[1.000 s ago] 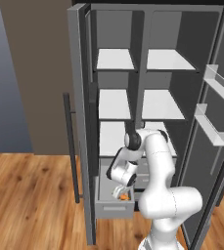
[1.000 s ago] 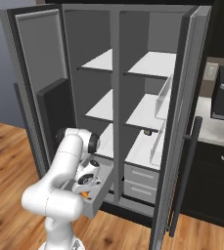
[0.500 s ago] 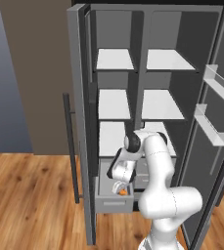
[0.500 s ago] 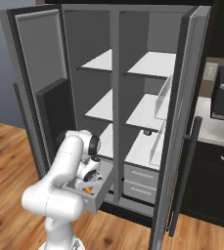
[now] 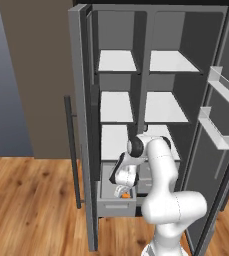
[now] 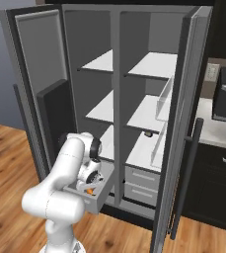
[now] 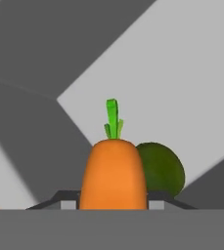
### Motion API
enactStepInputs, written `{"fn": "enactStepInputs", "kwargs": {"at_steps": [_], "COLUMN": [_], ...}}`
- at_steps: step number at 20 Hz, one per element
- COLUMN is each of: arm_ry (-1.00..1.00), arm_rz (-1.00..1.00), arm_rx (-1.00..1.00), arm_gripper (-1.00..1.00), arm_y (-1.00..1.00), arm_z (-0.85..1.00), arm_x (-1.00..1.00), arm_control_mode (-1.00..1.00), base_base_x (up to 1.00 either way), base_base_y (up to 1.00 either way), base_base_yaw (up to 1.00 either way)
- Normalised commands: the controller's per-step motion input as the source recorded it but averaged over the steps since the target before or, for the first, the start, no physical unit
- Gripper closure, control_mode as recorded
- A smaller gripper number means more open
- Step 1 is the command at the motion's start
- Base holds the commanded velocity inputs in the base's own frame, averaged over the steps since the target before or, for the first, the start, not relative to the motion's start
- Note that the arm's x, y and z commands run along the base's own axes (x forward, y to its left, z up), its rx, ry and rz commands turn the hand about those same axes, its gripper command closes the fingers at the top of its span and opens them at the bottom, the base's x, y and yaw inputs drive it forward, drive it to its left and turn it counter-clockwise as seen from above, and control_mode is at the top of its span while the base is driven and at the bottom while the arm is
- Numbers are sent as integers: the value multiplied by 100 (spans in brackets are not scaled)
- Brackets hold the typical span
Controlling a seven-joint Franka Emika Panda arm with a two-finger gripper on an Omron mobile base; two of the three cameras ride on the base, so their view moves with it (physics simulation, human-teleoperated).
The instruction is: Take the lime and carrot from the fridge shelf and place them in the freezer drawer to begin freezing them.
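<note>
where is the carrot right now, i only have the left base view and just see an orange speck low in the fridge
Observer: The hand view shows the carrot clamped in the shut end effector, green stem pointing away.
Operator: is the lime in yet
Observer: Yes, the lime sits just behind the carrot, partly hidden by it.
Operator: is it over the drawer
Observer: In the right base view the end effector is down inside the pulled-out freezer drawer.
</note>
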Motion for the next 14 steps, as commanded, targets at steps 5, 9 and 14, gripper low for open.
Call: {"fn": "enactStepInputs", "kwargs": {"at_steps": [5, 9, 14], "arm_ry": [0, 0, 0], "arm_rz": [7, 7, 6], "arm_rx": [0, 0, 0], "arm_gripper": [100, 100, 100], "arm_y": [3, 1, 0], "arm_z": [-52, -53, -51], "arm_x": [-69, -73, -76], "arm_control_mode": [-100, -100, -100], "base_base_x": [0, 0, 0], "base_base_y": [0, 0, 0], "base_base_yaw": [0, 0, 0]}}
